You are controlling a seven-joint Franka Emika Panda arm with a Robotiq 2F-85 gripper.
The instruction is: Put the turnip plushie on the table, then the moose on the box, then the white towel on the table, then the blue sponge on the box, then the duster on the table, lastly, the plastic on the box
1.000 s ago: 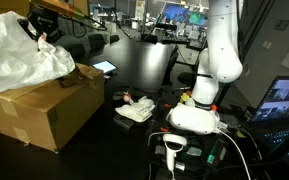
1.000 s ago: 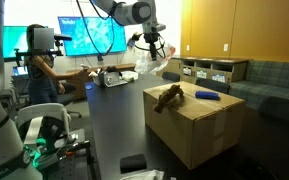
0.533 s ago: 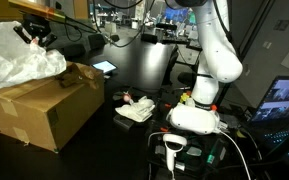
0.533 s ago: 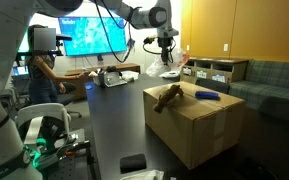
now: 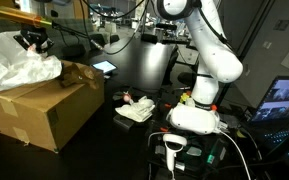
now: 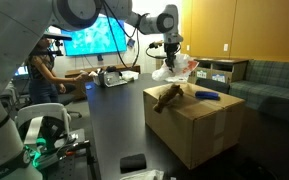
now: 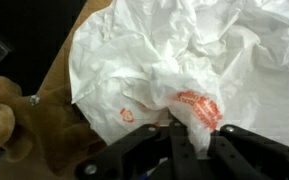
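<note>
Gripping the plastic point(image 5: 19, 62), your claw point(image 5: 34, 42) hangs upper left above the box point(image 5: 39, 115); an off-centre release could let it slide off or smother the moose point(image 6: 167, 96).

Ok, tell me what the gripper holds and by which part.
The gripper is shut on the plastic bag, pinching a bunched fold beside its red print.

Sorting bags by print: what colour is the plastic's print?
Orange-red, on white plastic, clearest in wrist view.

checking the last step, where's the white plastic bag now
In both exterior views the crumpled white plastic bag hangs from the shut gripper over the large brown cardboard box, near the brown plush moose.
</note>
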